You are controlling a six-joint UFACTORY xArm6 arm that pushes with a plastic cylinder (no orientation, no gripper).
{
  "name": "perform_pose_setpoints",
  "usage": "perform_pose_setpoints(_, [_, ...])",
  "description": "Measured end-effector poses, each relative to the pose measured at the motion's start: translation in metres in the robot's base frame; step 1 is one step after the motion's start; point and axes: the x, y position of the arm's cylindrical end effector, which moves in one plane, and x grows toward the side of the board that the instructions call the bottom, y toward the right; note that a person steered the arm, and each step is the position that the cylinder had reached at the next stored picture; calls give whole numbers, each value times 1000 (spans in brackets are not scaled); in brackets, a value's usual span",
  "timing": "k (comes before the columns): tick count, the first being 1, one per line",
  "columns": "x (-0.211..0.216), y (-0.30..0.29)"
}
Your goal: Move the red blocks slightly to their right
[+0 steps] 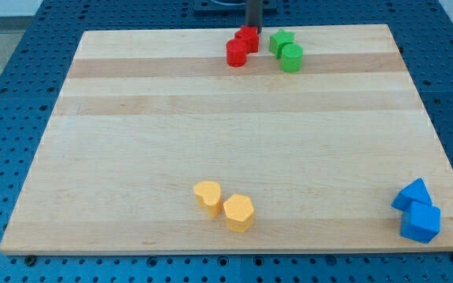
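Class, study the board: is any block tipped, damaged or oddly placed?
Nothing stands out. The blocks sit in colour pairs: red blocks, green blocks, yellow blocks and blue blocks. My tip is at the red pair's top edge.

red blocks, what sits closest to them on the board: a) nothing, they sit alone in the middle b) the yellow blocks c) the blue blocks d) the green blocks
d: the red blocks sit near the view's top edge of the board, with the green blocks just to the view's right of them; the yellow blocks and blue blocks lie far off by the bottom edge.
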Motion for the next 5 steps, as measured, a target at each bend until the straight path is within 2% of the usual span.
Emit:
perform_pose_setpoints(3, [0,-57])
perform_pose_setpoints(5, [5,-48])
